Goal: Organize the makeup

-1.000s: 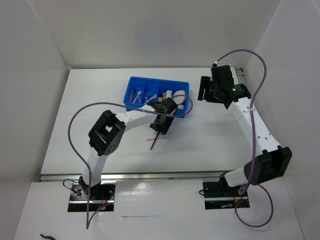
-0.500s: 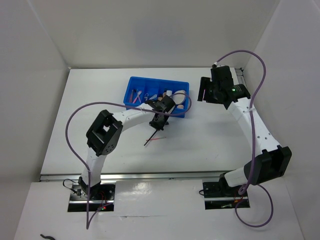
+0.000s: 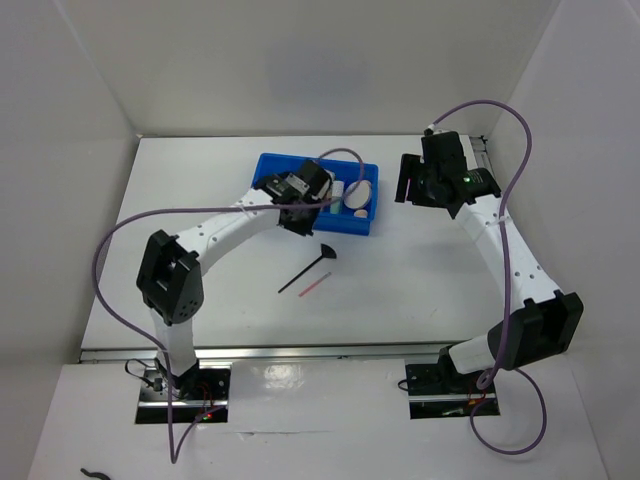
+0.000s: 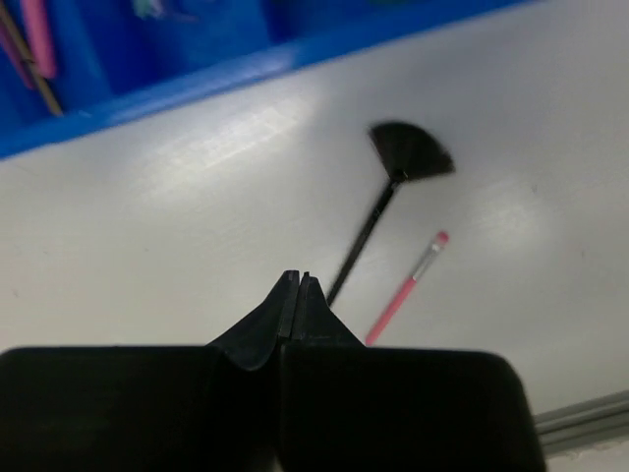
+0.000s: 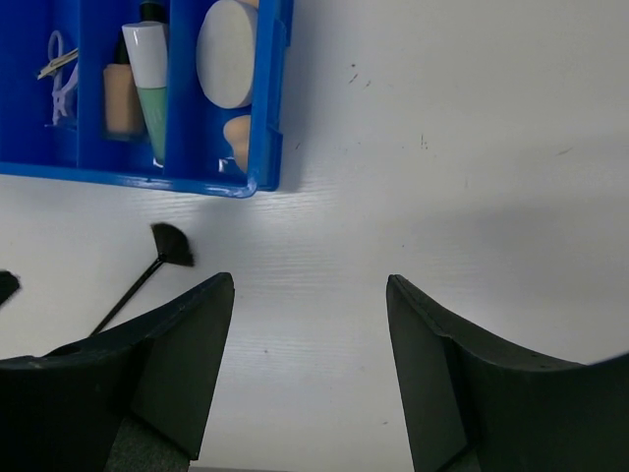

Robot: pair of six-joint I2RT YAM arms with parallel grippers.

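The blue tray point(image 3: 347, 228) sat toward the far edge of the table point(image 3: 450, 290); the right gripper point(image 5: 310, 285) hung spread, empty, beside it; the left gripper point(image 4: 297, 283), pressed together, held nothing; the black brush point(image 3: 310, 268) and the pink stick point(image 3: 314, 287) lay mid-table, apart from the tray.

The white table point(image 3: 200, 200) carries a blue tray point(image 3: 350, 229), a black fan brush point(image 3: 305, 273) and, beside the brush, a pink stick point(image 3: 314, 286).

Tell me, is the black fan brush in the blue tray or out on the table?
Out. The black fan brush lies on the table beside a pink stick, outside the blue tray.
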